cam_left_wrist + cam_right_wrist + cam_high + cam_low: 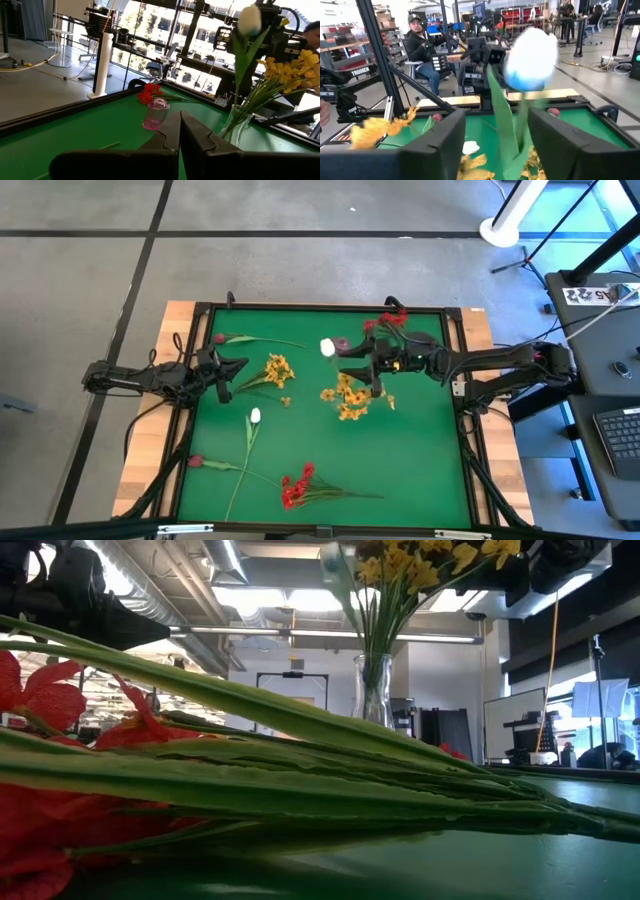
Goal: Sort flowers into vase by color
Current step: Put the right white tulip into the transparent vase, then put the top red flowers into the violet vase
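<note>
1. Tulip: a white tulip (532, 57) stands upright between the fingers of the right tool (372, 366), its stem rising through the gap. Those fingers sit well apart either side of the stem and leaf; in the right wrist view neither pad visibly presses on it, so the flower looks let go rather than gripped.

2. Vase: the clear glass vase (234, 125) below that tool carries a yellow bunch (350, 395), and the white bloom pokes up beside those blossoms. Since the tulip's long axis runs vertical and in line with the vase, I judge the coming move for the right arm to be a straight retreat to the right, off the stem.

3. Other containers: a small pink vase (155, 114) stands near a red cluster (392, 318) at the far edge of the green bench (420, 460).

4. Left tool (228, 373): shut and empty, resting low by the bench's left side. Loose yellow stems (275, 370) lie just beside it, closer to this arm than to the right one; another white tulip (255, 417) and red flowers (297, 485) lie nearer the front.
</note>
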Controlling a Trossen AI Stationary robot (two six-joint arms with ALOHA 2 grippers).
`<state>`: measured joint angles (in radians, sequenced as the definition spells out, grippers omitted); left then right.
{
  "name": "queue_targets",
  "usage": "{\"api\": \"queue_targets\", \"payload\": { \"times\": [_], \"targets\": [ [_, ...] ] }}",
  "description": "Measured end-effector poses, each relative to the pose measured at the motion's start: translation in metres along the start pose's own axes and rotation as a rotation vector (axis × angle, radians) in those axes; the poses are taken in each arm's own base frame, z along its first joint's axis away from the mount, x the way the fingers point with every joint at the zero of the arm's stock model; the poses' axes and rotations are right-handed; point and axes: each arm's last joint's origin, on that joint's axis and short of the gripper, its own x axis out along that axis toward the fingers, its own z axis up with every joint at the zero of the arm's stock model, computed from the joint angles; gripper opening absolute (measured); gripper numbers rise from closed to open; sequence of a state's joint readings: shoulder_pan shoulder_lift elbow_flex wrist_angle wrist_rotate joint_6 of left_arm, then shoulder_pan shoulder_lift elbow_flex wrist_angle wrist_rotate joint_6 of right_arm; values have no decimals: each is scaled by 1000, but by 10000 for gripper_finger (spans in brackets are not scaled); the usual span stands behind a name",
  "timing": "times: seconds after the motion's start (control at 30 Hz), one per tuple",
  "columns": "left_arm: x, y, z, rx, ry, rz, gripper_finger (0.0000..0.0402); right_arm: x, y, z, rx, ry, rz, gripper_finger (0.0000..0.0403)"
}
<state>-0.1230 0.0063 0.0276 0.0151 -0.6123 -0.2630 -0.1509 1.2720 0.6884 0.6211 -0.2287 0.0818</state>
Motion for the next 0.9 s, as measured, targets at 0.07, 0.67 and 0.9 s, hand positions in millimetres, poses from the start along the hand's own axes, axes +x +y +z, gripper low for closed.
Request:
{"api": "queue_targets", "payload": {
  "times": [0.07, 0.67, 0.9],
  "targets": [
    [0, 0, 0, 0, 0, 0, 0, -4, 1, 5, -9, -11, 1, 234],
    [0, 0, 1, -51, -10, 4, 0, -84, 4, 46, -86, 48, -667, 261],
    [0, 1, 15, -44, -50, 15, 0, -98, -25, 29, -26, 218, -922, 262]
  ]
}}
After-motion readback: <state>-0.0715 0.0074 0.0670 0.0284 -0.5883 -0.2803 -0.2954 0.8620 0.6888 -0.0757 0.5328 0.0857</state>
